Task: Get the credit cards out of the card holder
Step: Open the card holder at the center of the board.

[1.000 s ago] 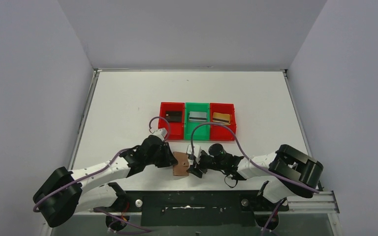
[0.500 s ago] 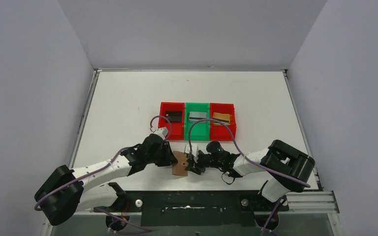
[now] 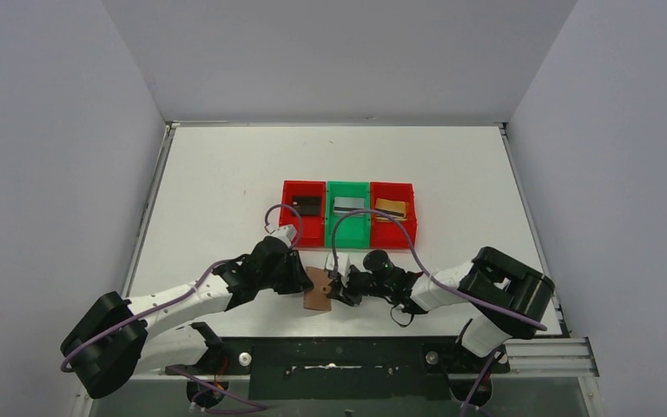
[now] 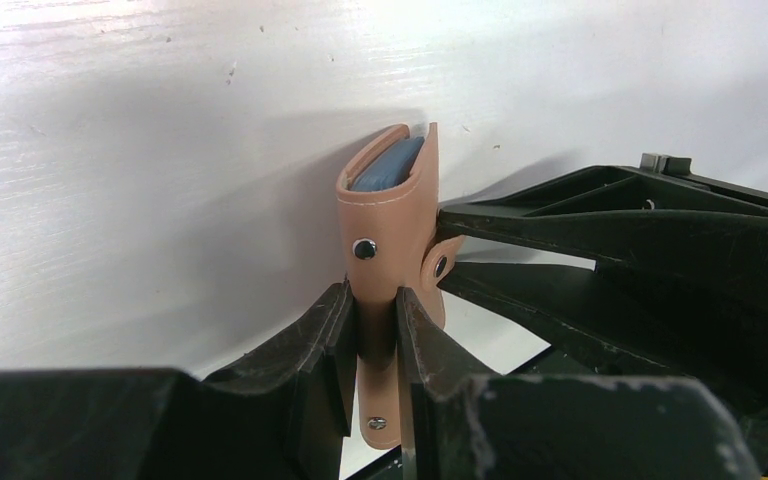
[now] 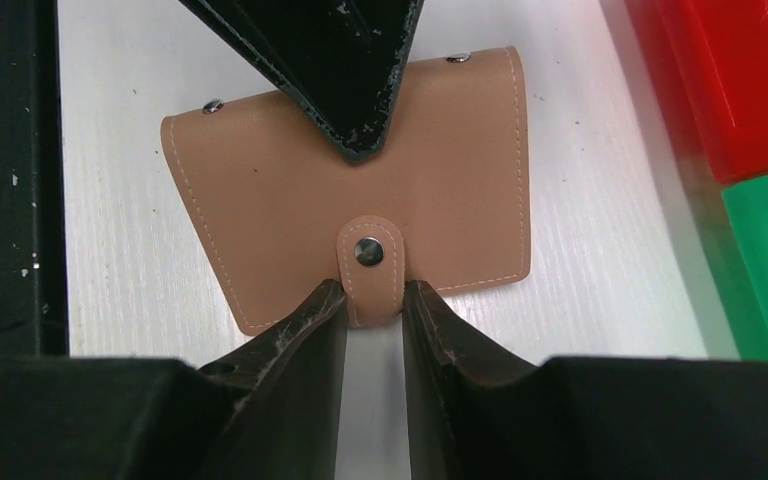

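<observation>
Leather is gripped from both sides here: the card holder (image 3: 317, 289) is held shut above the tabletop (image 3: 226, 174), caught between the two hands. The left hand (image 4: 372, 305) is narrowed onto one edge of the cover, which is clamped between its fingers and runs straight out ahead of them. From the opposite side the right hand (image 5: 373, 295) is set to a narrow gap, with the snap tab (image 5: 370, 262) pinched between its fingertips. The tab points back toward that hand, while the long axis of the holder is laid crosswise in front of it. The tab appears fastened, so the step in hand is judged to be its unsnapping. For that, a pull back along the right hand's own line of reach, against the left hand's hold, would be called for. A grey-blue layer (image 4: 385, 170) is seen at the holder's far end from the left hand; whether it is lining or a card cannot be told. Beyond both hands, credit cards (image 3: 348, 206) are lying in the red and green bins (image 3: 348, 184).
</observation>
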